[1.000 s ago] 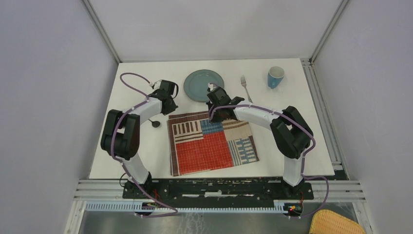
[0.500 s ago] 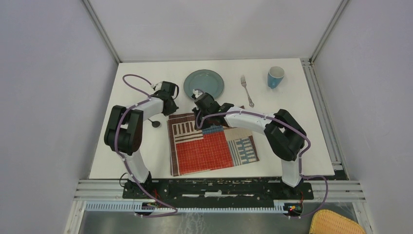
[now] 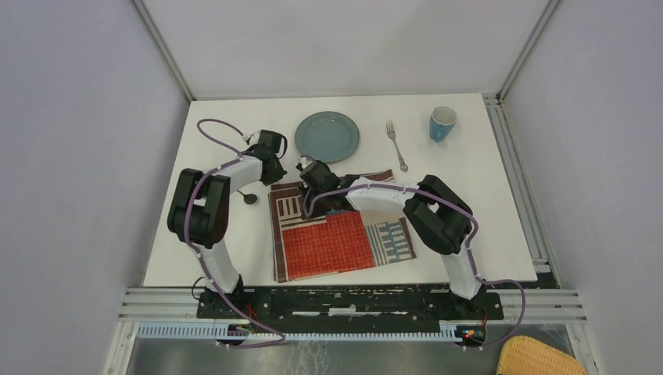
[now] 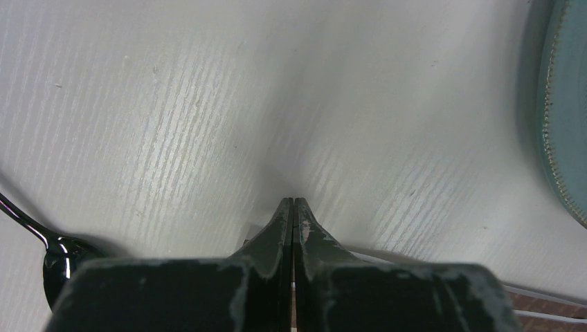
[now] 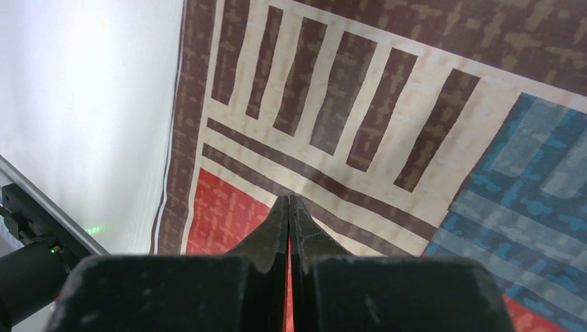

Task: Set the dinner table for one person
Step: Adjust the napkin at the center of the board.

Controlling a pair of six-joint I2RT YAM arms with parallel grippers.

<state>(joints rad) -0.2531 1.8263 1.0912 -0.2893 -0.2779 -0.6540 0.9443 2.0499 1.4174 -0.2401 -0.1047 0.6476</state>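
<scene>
The table (image 3: 500, 195) is matt white with fine grain, the placemat (image 3: 320, 246) coarse woven cloth, the plate (image 3: 327, 134) glazed, the fork (image 3: 396, 147) shiny metal, the spoon (image 4: 59, 247) glossy black.

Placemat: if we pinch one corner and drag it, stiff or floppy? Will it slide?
The placemat looks like thin woven cloth in the right wrist view, so probably floppy: a lifted corner would likely droop. It lies flat on the smooth dinner table, so a push may slide it, or bunch it. Likely light.

plate (image 3: 327, 134); fork (image 3: 396, 145); blue cup (image 3: 442, 123); spoon (image 3: 249, 198); striped placemat (image 3: 328, 246); basket (image 3: 539, 358)
</scene>
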